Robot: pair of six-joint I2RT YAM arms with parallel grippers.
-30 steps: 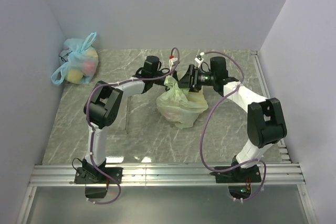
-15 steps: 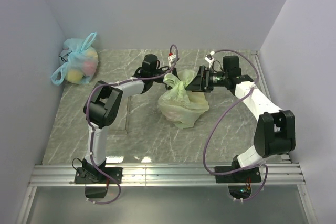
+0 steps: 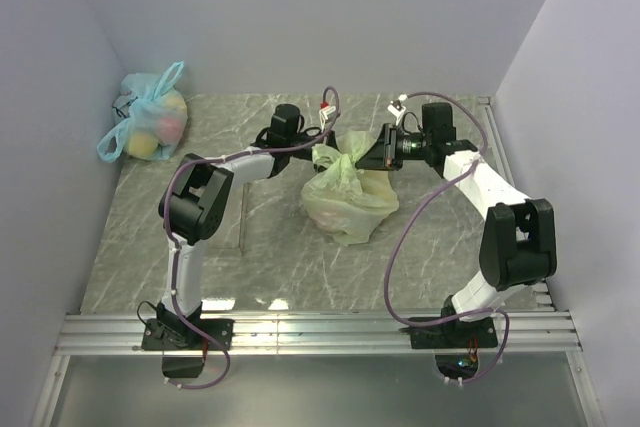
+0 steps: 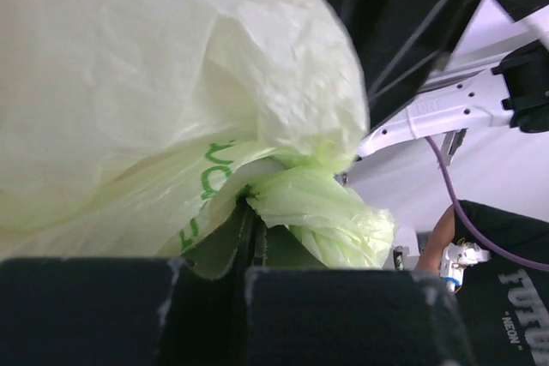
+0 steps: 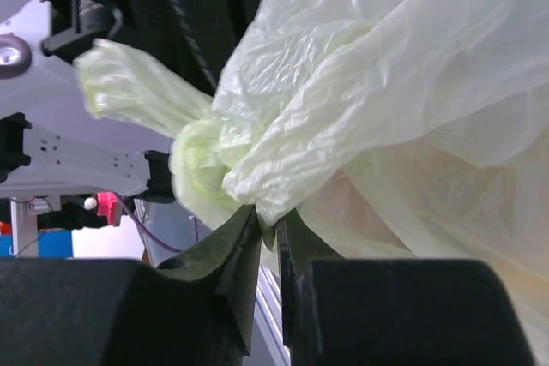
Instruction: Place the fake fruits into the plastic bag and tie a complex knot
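On table (image 3: 250, 267), plastic bag (image 3: 348, 202) sitting; left gripper (image 4: 250, 225) pinching its bunched neck; right gripper (image 5: 268, 227) clamping fold from opposite side.

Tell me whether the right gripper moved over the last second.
Yes. The right gripper shifted right, away from the light blue bag, and now pinches the plastic bag.

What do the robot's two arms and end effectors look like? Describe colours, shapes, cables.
The left arm and right arm each have white links, black rounded joints and a looping purple cable. The left end effector and right end effector are black, with two tapering fingers.
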